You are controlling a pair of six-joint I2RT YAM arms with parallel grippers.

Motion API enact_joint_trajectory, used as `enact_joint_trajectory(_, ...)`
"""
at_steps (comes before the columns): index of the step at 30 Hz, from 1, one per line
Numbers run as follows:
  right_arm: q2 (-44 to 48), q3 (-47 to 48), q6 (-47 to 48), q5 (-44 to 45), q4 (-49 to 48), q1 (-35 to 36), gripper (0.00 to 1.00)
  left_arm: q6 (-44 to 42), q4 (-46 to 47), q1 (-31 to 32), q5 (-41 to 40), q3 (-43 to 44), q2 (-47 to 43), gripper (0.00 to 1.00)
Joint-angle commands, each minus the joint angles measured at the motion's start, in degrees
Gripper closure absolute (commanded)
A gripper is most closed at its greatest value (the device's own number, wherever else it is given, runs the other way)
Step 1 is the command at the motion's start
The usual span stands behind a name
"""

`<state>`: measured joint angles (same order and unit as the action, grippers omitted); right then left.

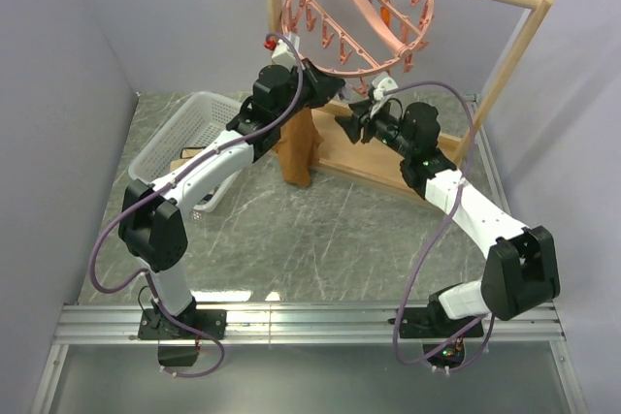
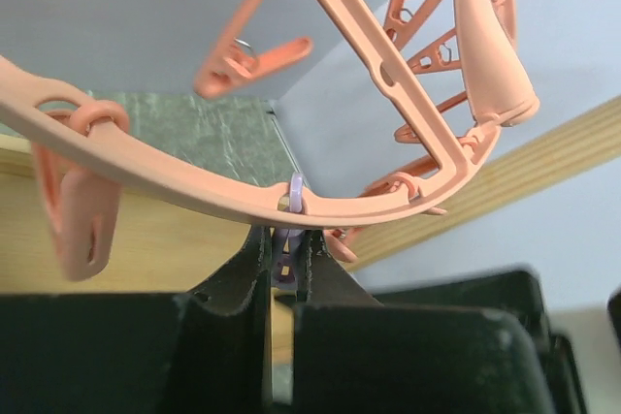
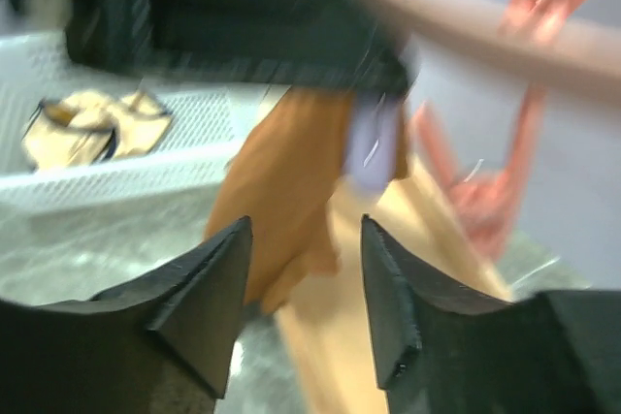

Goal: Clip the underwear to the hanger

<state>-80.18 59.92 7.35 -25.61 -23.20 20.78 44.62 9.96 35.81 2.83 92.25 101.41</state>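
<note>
Underwear (image 1: 296,147), one brown pair, is hung below the left gripper (image 2: 287,254), which is pinched shut on one lilac clip (image 2: 294,193). The right gripper (image 3: 306,230) is held open and empty, just to the right. Clipping seems in hand; next, cloth must be fed into that clip. Farthest, one pink hanger (image 2: 194,191) is seen.

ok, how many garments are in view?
2. Brown underwear hangs below the pink hanger; beige garment lies in the white basket at left. More may be hidden in the basket.
</note>
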Motion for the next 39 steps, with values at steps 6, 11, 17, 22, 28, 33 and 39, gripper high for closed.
enact_joint_trajectory(6,8.19,-6.47,4.14,-7.17,6.67,0.4,0.46,0.03,5.78,-1.98,-4.5,3.29,-2.18,1.0)
enact_joint_trajectory(11,9.17,-10.87,16.33,3.41,10.19,8.74,0.51,0.29,5.43,-1.89,-4.24,4.43,-1.12,1.0)
enact_joint_trajectory(17,0.58,-11.41,28.75,14.17,10.81,18.24,0.53,0.73,4.37,-1.36,-4.32,6.01,0.11,1.0)
enact_joint_trajectory(22,-9.1,-4.13,33.95,21.82,11.33,20.97,0.52,0.82,3.67,-1.18,-4.59,6.54,0.55,1.0)
enact_joint_trajectory(28,-19.48,7.04,32.2,22.09,17.22,22.47,0.53,1.43,2.7,-1.27,-4.76,7.51,1.51,1.0)
enact_joint_trajectory(33,-23.35,8.28,32.11,21.31,15.46,23.79,0.53,0.99,2.08,-1.71,-5.64,8.65,1.95,1.0)
enact_joint_trajectory(39,-29.76,10.92,36.67,23.22,13.19,23.79,0.52,1.96,-1.08,-1.97,-4.15,12.43,3.97,1.0)
